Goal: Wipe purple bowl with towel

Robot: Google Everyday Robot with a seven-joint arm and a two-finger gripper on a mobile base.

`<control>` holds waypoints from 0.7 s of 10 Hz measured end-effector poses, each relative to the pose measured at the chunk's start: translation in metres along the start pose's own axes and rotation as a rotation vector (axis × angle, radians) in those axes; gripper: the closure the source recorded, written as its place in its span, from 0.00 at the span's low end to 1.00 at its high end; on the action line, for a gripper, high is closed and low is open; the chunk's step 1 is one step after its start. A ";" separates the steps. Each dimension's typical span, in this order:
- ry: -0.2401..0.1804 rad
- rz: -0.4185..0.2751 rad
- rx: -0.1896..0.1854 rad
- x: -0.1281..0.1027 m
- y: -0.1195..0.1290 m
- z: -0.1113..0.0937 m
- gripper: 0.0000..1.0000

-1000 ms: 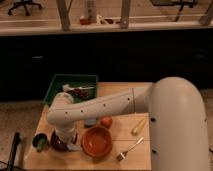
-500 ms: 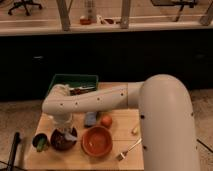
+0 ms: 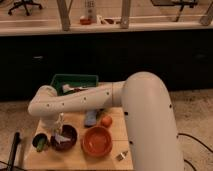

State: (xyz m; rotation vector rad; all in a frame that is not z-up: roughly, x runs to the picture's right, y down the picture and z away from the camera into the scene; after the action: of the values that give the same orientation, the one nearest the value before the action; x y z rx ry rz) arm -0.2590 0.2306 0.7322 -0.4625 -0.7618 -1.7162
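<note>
The purple bowl (image 3: 65, 140) sits at the front left of the wooden table (image 3: 112, 134). The pale towel (image 3: 62, 136) lies inside the bowl, held in my gripper (image 3: 59, 130). The gripper points straight down into the bowl and is shut on the towel. My white arm (image 3: 75, 101) reaches in from the right, bends at the far left and drops to the bowl, hiding the table's back left part.
A larger orange bowl (image 3: 97, 141) stands just right of the purple one. An orange fruit (image 3: 106, 121) and a blue-grey block (image 3: 90, 117) lie behind it. Also here are a dark green-rimmed cup (image 3: 40, 142), a green tray (image 3: 75, 82) and a utensil (image 3: 121, 156).
My arm's bend has swung further left and my body has shifted left too. The gripper stays over the purple bowl with the towel.
</note>
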 end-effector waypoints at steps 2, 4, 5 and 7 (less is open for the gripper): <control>-0.027 -0.022 0.009 -0.013 -0.010 0.009 1.00; -0.051 0.003 0.002 -0.028 0.007 0.015 1.00; -0.057 0.024 0.001 -0.033 0.017 0.016 1.00; -0.068 0.079 -0.009 -0.044 0.040 0.019 1.00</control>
State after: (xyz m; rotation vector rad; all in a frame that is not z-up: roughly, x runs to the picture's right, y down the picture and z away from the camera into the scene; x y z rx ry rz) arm -0.2102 0.2691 0.7266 -0.5526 -0.7746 -1.6375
